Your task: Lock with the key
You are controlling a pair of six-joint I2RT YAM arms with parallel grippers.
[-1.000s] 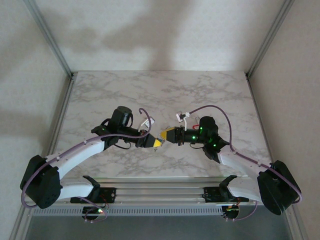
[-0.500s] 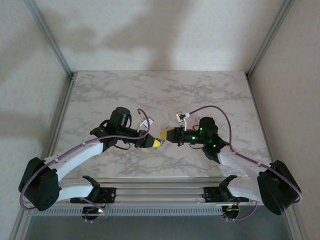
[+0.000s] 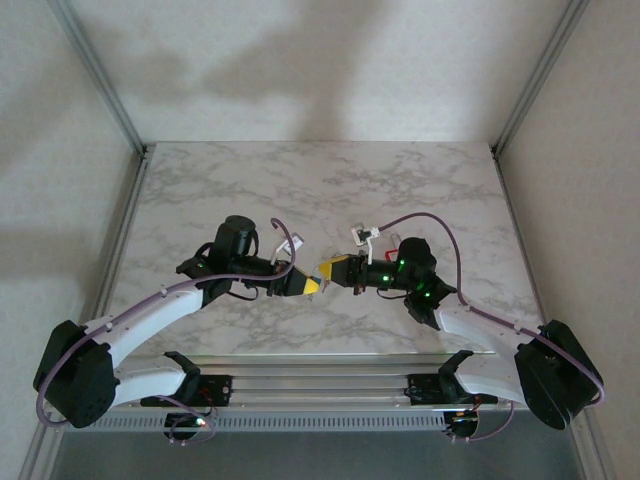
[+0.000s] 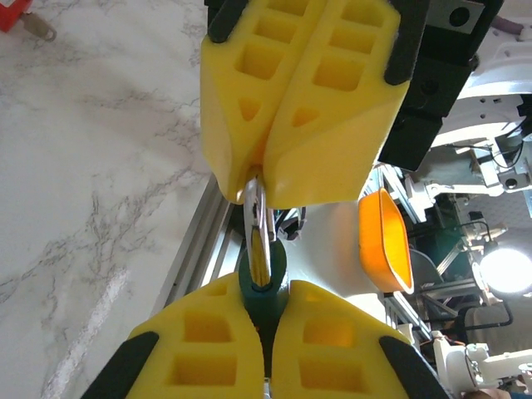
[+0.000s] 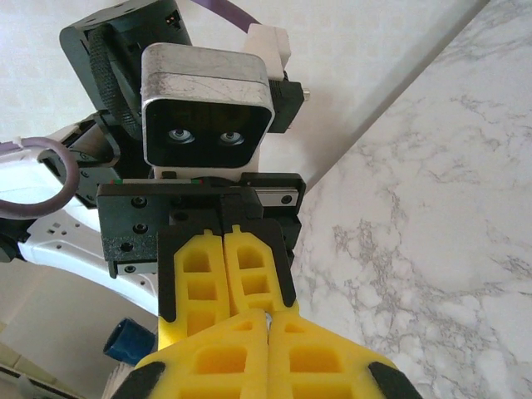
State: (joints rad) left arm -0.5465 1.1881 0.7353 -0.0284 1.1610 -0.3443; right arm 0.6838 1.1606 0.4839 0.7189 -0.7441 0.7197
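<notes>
We judge insertion underway: left gripper (image 4: 264, 309), at six o'clock, clenches a dark green rounded piece (image 4: 263, 287); right gripper (image 4: 259, 179), at twelve, pinches the silver metal strip (image 4: 259, 224) joining it. Next likely calls for a steady twist.

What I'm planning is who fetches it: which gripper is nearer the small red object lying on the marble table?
Right. The small red object lies just past the right gripper, near its wrist; the left gripper faces that gripper tip to tip, farther from the object.
</notes>
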